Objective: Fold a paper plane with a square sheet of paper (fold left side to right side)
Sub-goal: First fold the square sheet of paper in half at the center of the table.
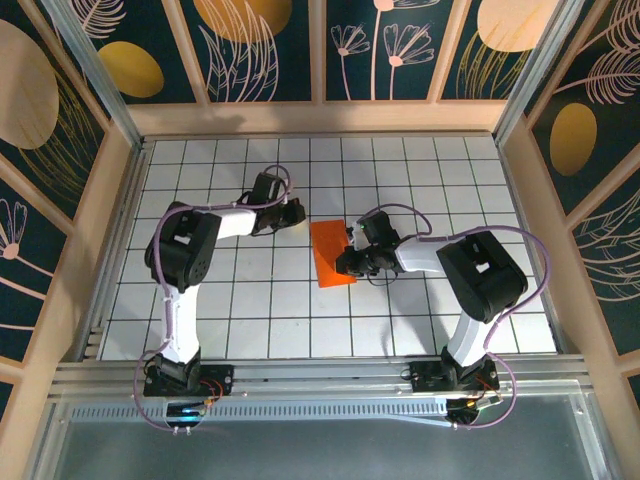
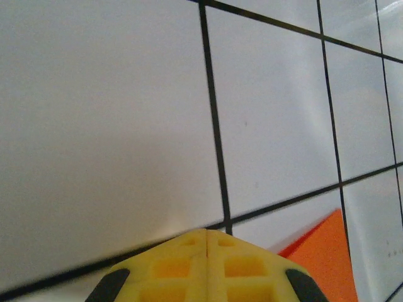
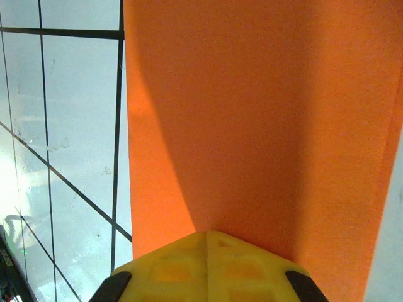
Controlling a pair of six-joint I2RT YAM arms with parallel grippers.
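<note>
Plain orange paper under closed R hand; L hand closed.

In the left wrist view the sheet of paper is cut off at the lower right, and from above the right gripper hides part of its edge.

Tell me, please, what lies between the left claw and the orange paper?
Just bare white table: in the left wrist view, a sliver of tile separates the shut left claw from the orange paper.
</note>
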